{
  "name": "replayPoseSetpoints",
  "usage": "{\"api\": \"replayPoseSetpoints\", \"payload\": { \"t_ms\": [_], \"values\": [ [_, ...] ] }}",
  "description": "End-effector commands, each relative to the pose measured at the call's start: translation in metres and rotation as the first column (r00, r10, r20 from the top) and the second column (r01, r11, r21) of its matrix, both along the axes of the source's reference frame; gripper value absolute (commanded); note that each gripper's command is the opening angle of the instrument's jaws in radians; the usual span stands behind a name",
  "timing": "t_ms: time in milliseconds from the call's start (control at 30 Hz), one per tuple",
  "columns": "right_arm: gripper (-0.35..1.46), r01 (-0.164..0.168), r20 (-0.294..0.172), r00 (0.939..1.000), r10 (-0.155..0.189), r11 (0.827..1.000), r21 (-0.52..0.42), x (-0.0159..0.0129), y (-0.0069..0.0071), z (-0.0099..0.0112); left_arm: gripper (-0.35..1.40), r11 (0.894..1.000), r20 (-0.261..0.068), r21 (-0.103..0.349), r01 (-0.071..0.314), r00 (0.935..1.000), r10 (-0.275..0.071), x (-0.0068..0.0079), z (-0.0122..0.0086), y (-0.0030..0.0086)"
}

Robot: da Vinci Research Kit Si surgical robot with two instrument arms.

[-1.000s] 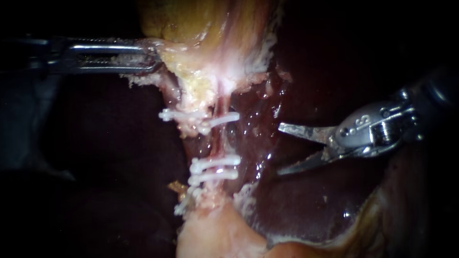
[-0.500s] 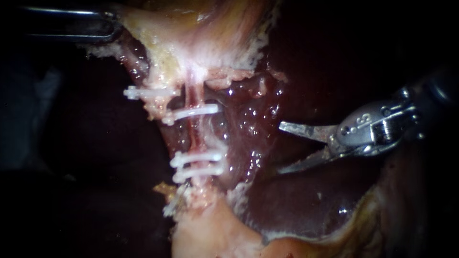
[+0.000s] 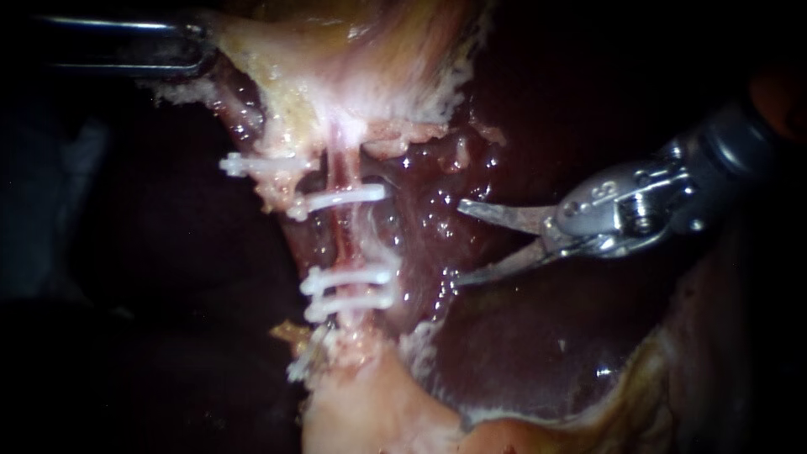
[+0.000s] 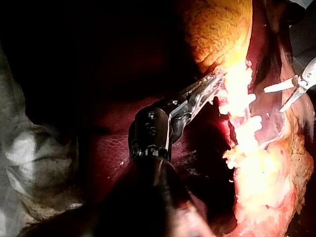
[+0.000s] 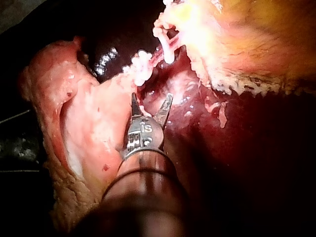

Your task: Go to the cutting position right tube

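The right tube (image 3: 340,234) lies bare between its upper clip (image 3: 345,197) and lower clips (image 3: 351,284), and my right instrument (image 3: 459,242), jaws wide open and empty, has just edged closer yet stops short, while my left instrument (image 3: 200,55) grips the gallbladder (image 3: 336,50).

White clips (image 3: 353,276) on a pink tube (image 3: 340,235), dark maroon liver (image 3: 538,353), perhaps yellowish gallbladder (image 3: 336,34).

Central glare, dark edges
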State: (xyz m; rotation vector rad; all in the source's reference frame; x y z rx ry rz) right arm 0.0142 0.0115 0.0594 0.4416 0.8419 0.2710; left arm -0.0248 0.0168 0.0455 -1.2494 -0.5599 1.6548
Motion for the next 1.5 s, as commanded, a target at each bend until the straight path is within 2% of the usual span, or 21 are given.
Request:
{"api": "replayPoseSetpoints", "payload": {
  "t_ms": [33,333,567,800,933,1000,1133,1233,1500],
  "values": [
    [1.38,0.001,0.000,1.0000,-0.001,1.000,0.010,0.0004,-0.0001,0.0004,-0.35,1.000,0.000,-0.001,-0.001,1.0000,0.001,0.0000,0.0000,0.0000],
    [1.38,0.007,-0.076,0.9971,0.000,0.996,0.091,0.0047,-0.0001,0.0030,-0.35,1.000,-0.001,-0.002,-0.001,1.0000,0.001,0.0000,0.0002,-0.0001],
    [1.34,0.006,-0.146,0.9892,0.018,0.987,0.159,0.0076,0.0003,0.0035,-0.35,1.000,-0.001,-0.002,-0.001,1.0000,0.001,0.0000,0.0003,-0.0002],
    [1.31,0.026,-0.222,0.9748,0.020,0.978,0.206,0.0090,0.0004,0.0036,-0.35,1.000,-0.001,-0.003,-0.001,1.0000,0.001,0.0000,0.0003,-0.0002],
    [1.31,0.048,-0.241,0.9704,0.009,0.972,0.230,0.0096,0.0004,0.0037,-0.35,1.000,-0.001,-0.003,-0.001,1.0000,0.001,0.0000,0.0003,-0.0002],
    [1.29,0.056,-0.264,0.9645,0.010,0.969,0.241,0.0100,0.0003,0.0038,-0.35,1.000,-0.001,-0.003,-0.001,1.0000,0.001,0.0000,0.0003,-0.0002],
    [1.29,0.073,-0.288,0.9576,0.009,0.959,0.272,0.0111,0.0003,0.0039,-0.35,1.000,-0.001,-0.003,-0.001,1.0000,0.001,0.0000,0.0003,-0.0002],
    [1.29,0.084,-0.295,0.9556,0.001,0.957,0.277,0.0122,-0.0001,0.0042,-0.35,1.000,-0.001,-0.003,-0.001,1.0000,0.001,0.0000,0.0003,-0.0002],
    [1.29,0.083,-0.293,0.9560,0.001,0.958,0.276,0.0145,-0.0015,0.0049,-0.35,1.000,-0.001,-0.003,0.000,1.0000,0.000,-0.0001,0.0003,-0.0002]
  ]
}}
